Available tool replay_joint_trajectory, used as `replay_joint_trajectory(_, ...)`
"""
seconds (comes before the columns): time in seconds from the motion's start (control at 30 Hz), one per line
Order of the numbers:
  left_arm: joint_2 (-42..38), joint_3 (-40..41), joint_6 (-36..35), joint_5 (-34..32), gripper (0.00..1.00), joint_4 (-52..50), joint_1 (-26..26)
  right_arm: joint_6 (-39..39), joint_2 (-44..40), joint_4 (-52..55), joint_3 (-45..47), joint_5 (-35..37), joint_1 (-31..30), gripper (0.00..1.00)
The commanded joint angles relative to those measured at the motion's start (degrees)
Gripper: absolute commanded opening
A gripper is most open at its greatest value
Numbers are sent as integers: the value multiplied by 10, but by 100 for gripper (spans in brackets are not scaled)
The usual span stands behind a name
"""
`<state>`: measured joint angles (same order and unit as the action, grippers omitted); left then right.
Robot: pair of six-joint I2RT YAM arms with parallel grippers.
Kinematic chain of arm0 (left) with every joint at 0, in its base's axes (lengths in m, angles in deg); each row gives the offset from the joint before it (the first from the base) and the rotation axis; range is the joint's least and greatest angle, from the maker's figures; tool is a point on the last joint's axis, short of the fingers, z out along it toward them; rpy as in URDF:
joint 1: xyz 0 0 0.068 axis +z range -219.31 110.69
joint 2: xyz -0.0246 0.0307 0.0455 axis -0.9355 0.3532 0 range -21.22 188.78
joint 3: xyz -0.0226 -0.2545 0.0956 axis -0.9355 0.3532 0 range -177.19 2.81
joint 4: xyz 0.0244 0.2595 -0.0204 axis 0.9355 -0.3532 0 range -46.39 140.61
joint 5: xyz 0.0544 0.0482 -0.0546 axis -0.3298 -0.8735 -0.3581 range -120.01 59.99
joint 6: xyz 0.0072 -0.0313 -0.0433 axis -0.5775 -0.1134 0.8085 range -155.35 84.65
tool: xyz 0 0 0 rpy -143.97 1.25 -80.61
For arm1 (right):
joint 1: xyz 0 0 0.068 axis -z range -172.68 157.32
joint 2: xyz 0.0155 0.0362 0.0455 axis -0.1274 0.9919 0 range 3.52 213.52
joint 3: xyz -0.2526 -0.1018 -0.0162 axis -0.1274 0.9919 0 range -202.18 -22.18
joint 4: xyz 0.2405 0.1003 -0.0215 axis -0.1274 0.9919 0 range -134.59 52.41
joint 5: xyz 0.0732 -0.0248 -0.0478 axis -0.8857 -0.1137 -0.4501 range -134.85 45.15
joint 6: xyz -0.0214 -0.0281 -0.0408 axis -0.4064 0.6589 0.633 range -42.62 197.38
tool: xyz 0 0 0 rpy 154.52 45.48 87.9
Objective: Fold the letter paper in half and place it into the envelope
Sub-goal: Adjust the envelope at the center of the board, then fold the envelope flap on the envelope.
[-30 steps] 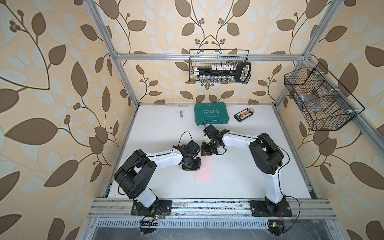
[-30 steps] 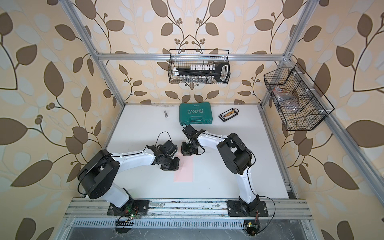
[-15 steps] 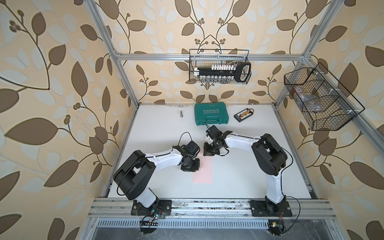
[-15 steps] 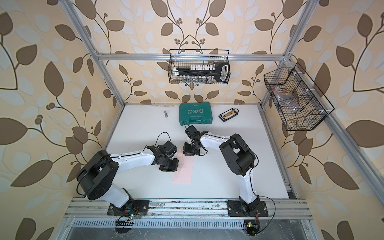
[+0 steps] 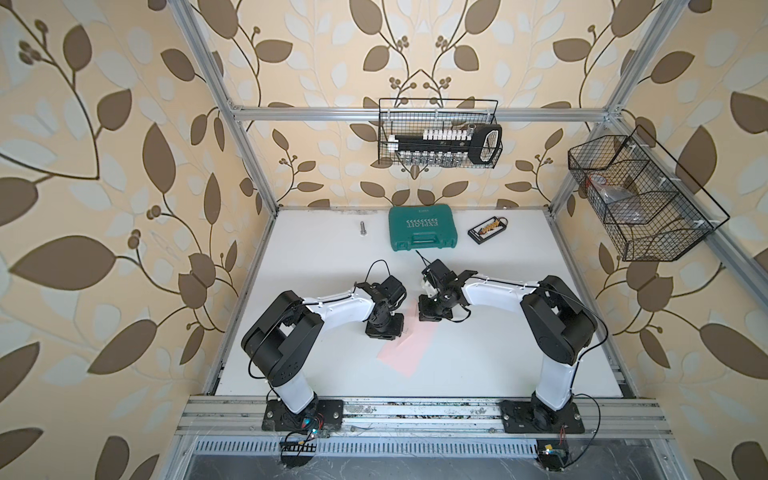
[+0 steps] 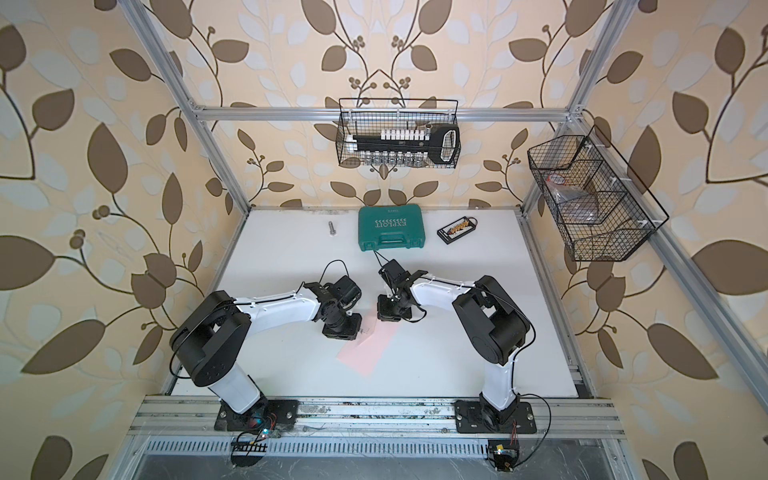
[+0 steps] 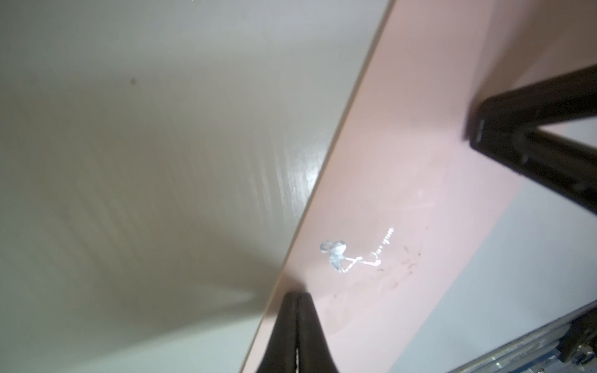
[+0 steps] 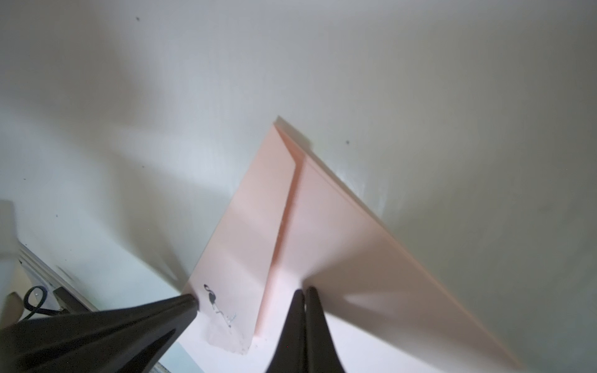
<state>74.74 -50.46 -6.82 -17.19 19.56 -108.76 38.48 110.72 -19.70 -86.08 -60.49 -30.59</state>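
Observation:
The pink envelope [image 5: 409, 349] lies slanted between the two arms, also visible in a top view [image 6: 368, 351]. Its far end is raised off the white table and throws a shadow. A silver flamingo print marks its flap [image 8: 223, 306]. My left gripper [image 7: 297, 295] is shut on the envelope [image 7: 420, 161] just inside its edge, beside the print. My right gripper [image 8: 305, 290] is shut on the envelope's body [image 8: 339, 232] beside the flap's fold. In both top views the left gripper [image 5: 400, 335] and right gripper [image 5: 428, 320] are apart, with pink showing between them. The letter paper is hidden.
A green tool case [image 5: 422, 227], a bolt [image 5: 362, 227] and a small black bit holder [image 5: 487, 229] sit at the back of the table. Wire baskets hang on the back wall [image 5: 440, 133] and the right wall [image 5: 640, 199]. An aluminium rail [image 5: 415, 411] runs along the front.
The envelope has turned from lying straight to a slant. The right gripper has moved nearer the front, and the left gripper has stayed in place.

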Motion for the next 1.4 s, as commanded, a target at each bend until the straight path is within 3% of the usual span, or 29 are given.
replay_joint_trajectory(0.0, 29, -9, -20, -41, 6, -6, -4, 5, -9, 35, 33, 24, -8, 0)
replay_joint_trajectory(0.53, 66, -59, -42, -54, 6, -23, 0, -20, -48, 20, 85, 31, -56, 0)
replay_joint_trajectory(0.87, 72, -61, -44, -54, 5, -22, 0, -25, -108, 18, 51, 15, -54, 0)
replay_joint_trajectory(1.37, 46, -41, -35, -60, 5, -16, 0, -47, 5, -23, -24, -25, -45, 0)
